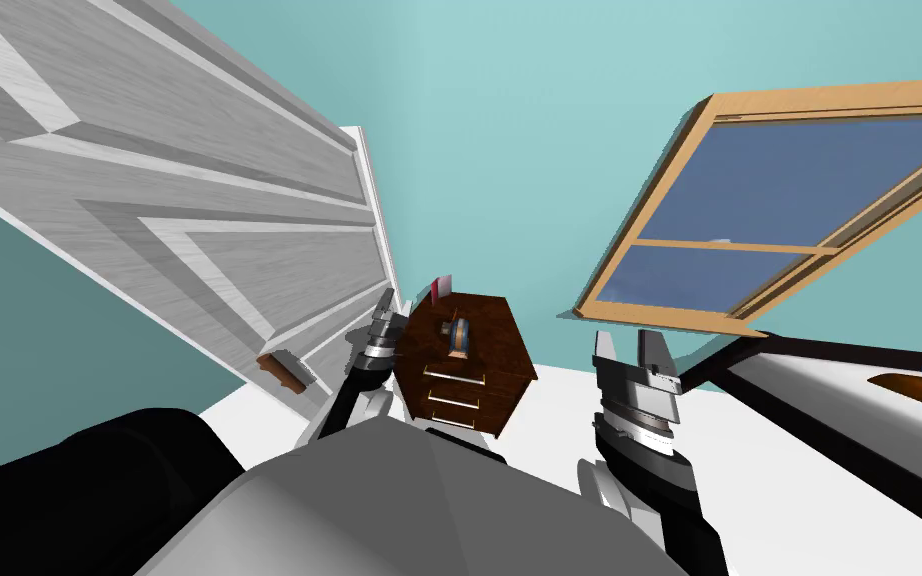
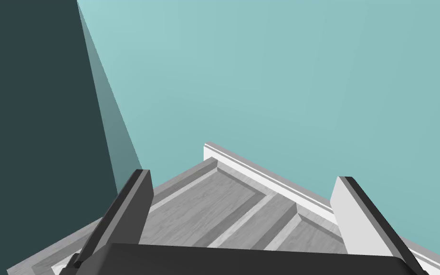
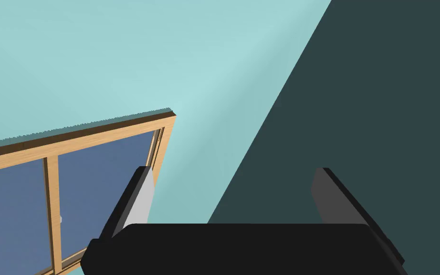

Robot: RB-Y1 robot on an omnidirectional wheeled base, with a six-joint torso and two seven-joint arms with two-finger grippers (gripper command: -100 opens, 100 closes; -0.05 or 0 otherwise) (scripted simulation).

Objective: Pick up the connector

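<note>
Both jaws stand wide open and hold nothing. The left gripper [image 1: 386, 312] is still well short of the brown cabinet [image 1: 469, 385]. The small blue connector [image 1: 457, 336] sits on its top, nearer the left gripper than the right gripper [image 1: 628, 348].

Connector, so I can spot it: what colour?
Connector: blue with an orange band, on the dresser; head view.

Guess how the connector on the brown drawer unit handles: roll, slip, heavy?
The connector looks small, so it is probably light. Its blue-and-grey body seems rounded, so it may roll if nudged on the flat top of the drawer unit. Its surface is too small to judge grip.
</note>
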